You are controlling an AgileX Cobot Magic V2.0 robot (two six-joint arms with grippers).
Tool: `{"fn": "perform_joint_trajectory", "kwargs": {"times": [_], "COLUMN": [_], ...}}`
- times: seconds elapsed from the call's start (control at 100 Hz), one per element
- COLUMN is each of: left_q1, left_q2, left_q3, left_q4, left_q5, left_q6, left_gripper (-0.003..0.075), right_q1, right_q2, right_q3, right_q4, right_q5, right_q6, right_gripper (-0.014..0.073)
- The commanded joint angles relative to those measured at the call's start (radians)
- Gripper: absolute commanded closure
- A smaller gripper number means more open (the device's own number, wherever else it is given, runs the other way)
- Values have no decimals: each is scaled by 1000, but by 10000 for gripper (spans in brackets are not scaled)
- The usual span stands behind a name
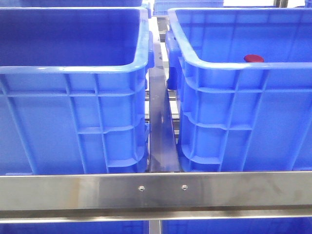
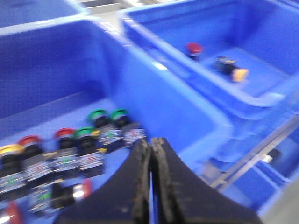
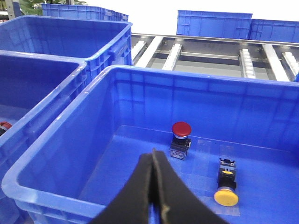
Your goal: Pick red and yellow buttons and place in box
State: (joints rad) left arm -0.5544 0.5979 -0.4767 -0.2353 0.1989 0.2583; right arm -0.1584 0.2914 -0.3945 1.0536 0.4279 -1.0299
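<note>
The left claw (image 2: 150,186), with its two dark fingers pressed together and nothing between them, is hanging clenched over the near corner of a large deep blue plastic crate (image 2: 56,60). Just beyond its tips a cluster of push-button switches is lying on the crate floor: two green-capped ones (image 2: 110,116), a third green one (image 2: 85,134), two round red-capped buttons (image 2: 64,134) and a yellow-capped button (image 2: 10,150), each on a dark body with a labelled block. This view is blurred, so finer detail cannot be told.

The right claw (image 3: 154,184) is likewise clenched on nothing, its black fingers meeting in a thin seam, and it is hovering above the near part of the second blue ribbed plastic box (image 3: 56,140). On that box's floor, beyond the tips, a glossy dark-red domed button (image 3: 181,129) is standing upright on its dark base, and near it a yellow domed button (image 3: 226,196) is lying on its side with its black body pointing toward the far wall. The two are apart, not touching.

In the front view the two crates are sitting side by side with a narrow gap between them, behind a brushed steel rail (image 1: 156,190); only the top of the red dome is peeking over the right box's near rim. Behind the boxes, in the right wrist view, a metal roller conveyor (image 3: 210,53) is running across, with more blue crates (image 3: 212,23) beyond.
</note>
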Motion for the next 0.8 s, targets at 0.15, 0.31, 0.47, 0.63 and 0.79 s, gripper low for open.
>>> {"fn": "perform_joint_trajectory", "kwargs": {"times": [0.15, 0.31, 0.47, 0.63, 0.79], "left_q1": [219, 345, 421, 447, 459], "left_q2": [-2, -2, -2, -46, -108], "left_q3": [-29, -29, -29, -5, 83], "left_q4": [18, 20, 20, 22, 22], "left_q5": [-49, -25, -11, -17, -119], "left_q6": [3, 3, 3, 3, 3], "left_gripper": [740, 740, 740, 740, 740], "right_q1": [-5, -5, -5, -5, -5], "right_q2": [7, 7, 7, 7, 7], "right_q3": [-24, -24, -24, -24, -24], "right_q4": [21, 21, 21, 21, 21], "right_q5": [-29, -29, -29, -29, -29], "right_q6": [-4, -4, -4, -4, -4], "right_gripper": [664, 664, 664, 664, 664]}}
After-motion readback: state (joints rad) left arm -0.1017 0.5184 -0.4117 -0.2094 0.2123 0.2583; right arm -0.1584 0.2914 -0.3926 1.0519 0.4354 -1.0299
